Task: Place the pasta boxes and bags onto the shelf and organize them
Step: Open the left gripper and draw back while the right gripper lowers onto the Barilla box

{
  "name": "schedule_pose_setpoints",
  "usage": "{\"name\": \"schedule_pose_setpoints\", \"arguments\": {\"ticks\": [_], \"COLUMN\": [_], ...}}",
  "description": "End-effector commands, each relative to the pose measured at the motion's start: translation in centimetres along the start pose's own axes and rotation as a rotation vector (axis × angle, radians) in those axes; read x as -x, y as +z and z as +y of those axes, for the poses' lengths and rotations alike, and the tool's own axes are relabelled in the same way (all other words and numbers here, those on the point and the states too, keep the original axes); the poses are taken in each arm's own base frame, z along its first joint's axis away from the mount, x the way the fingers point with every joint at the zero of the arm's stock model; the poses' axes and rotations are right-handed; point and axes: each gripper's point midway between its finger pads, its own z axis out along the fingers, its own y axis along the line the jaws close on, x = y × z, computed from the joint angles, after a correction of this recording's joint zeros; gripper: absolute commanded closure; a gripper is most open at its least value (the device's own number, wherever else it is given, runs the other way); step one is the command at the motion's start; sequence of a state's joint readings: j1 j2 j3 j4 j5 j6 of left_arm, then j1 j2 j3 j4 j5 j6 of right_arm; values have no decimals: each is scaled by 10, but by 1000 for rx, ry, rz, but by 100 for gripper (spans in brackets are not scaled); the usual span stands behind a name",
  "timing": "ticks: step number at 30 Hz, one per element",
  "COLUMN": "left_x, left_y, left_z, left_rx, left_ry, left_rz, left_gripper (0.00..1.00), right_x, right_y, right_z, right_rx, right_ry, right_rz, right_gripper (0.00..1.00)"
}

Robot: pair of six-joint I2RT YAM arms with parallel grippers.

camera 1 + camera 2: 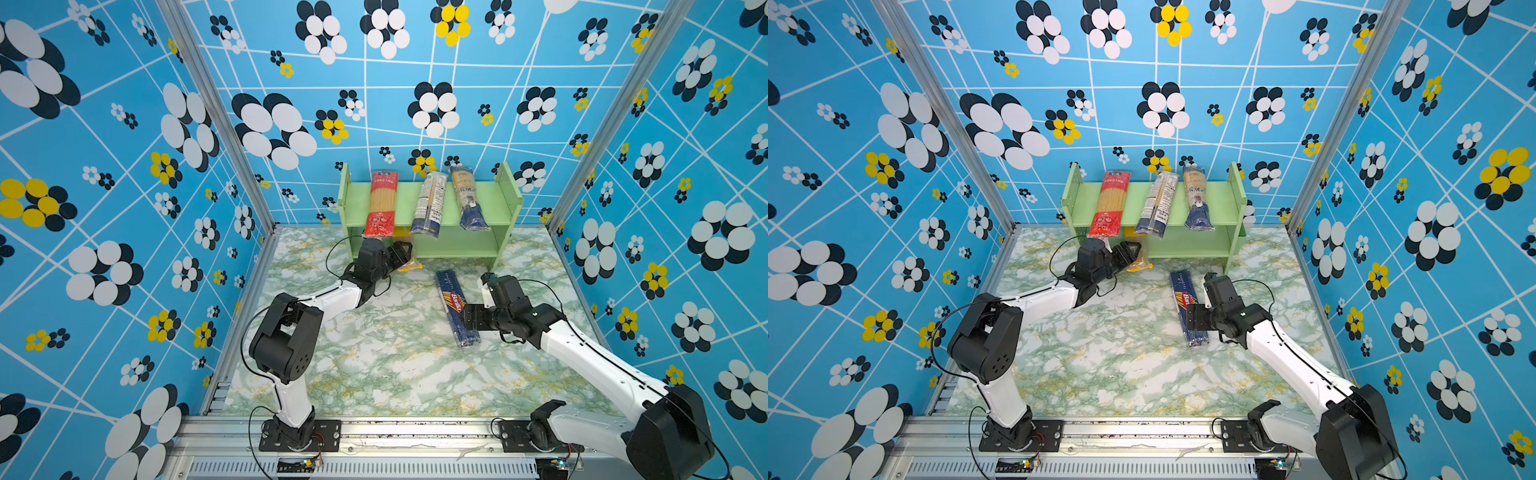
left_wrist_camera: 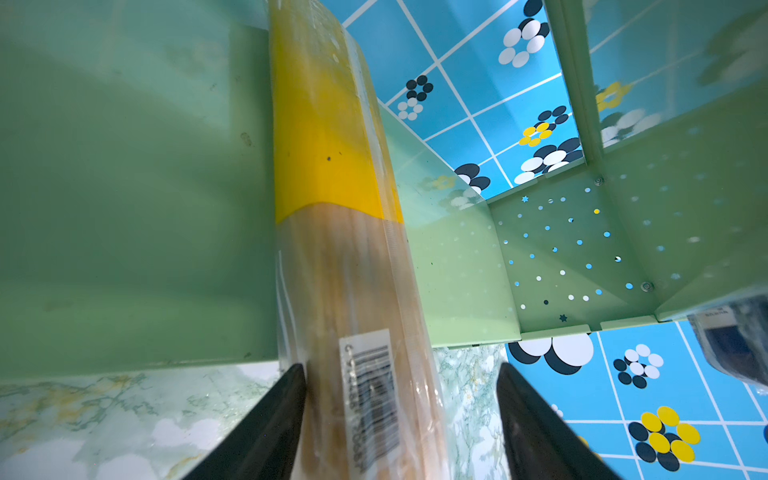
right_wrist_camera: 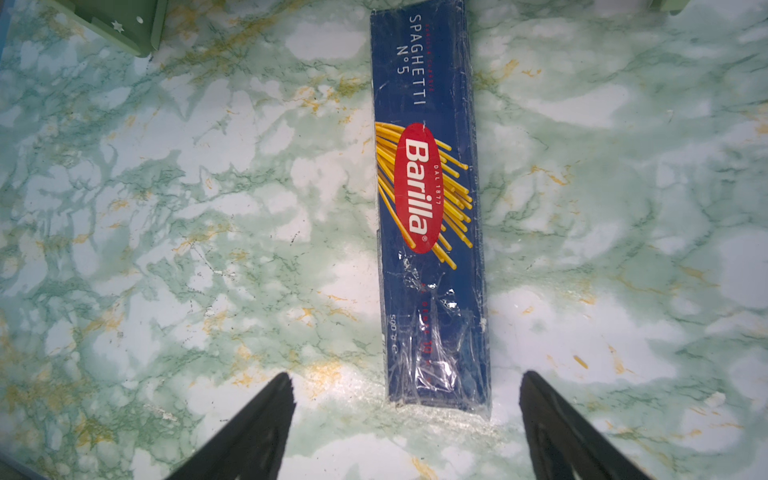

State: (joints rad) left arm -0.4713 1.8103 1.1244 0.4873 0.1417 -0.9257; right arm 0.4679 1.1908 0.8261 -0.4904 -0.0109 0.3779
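At shelf's lower tier, left gripper (image 2: 399, 368): jaws spread; one finger (image 2: 286, 399) lies against the side of the yellow barcoded bag (image 2: 332, 166), the other stands clear of it. No clamp on the bag.
Left gripper, top views: low at the shelf's front, toward the left end of the lower tier (image 1: 401, 251).
Yellow barcoded bag: lengthwise into the lower tier, yellow band deep inside, barcoded end poking out over the table (image 1: 409, 264).
Right gripper (image 3: 405, 376): jaws wide, holding nothing; it hangs over the Barilla box (image 3: 428, 270), tips either side of the box's near end, not touching.
Barilla box: flat on the table, logo up, in front of the shelf's right half, just short of it (image 1: 451, 291).
Shelf (image 1: 490, 208): pale green, two tiers, against the back wall.
Top tier: three packs laid front to back, near ends overhanging the edge.
Red-ended bag (image 1: 381, 203): left of the three.
Middle blue-and-yellow bag (image 1: 430, 205): tilted, printed back showing.
Outer blue-and-yellow bag (image 1: 469, 199): to the right, slightly angled.
Table (image 1: 374, 353): green marble pattern.
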Motion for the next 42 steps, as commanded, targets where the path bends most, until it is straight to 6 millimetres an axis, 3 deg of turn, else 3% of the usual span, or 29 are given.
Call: {"name": "schedule_pose_setpoints", "arguments": {"ticks": [1,12,27,33,42], "left_x": [-6,-25,-46,-50,-52], "left_y": [-3,-19,-61,-91,-157], "left_z": [-4,18,18,27,58], "left_rx": [-40,24,88,135,284], "left_ry": [21,62,186,221,336], "left_rz": [-11,28,71,66,44], "left_gripper": [26,25,23,22,18], "right_x": [-3,-15,-28,-31,-34], "right_y": [2,20,53,66,84], "right_z": [-1,-3,-14,-14,-14], "right_rx": [0,-5,-46,-41,-30], "right_ry": [-5,9,19,17,18], "right_rz": [28,93,171,180,181], "right_gripper": [12,10,2,1,1]}}
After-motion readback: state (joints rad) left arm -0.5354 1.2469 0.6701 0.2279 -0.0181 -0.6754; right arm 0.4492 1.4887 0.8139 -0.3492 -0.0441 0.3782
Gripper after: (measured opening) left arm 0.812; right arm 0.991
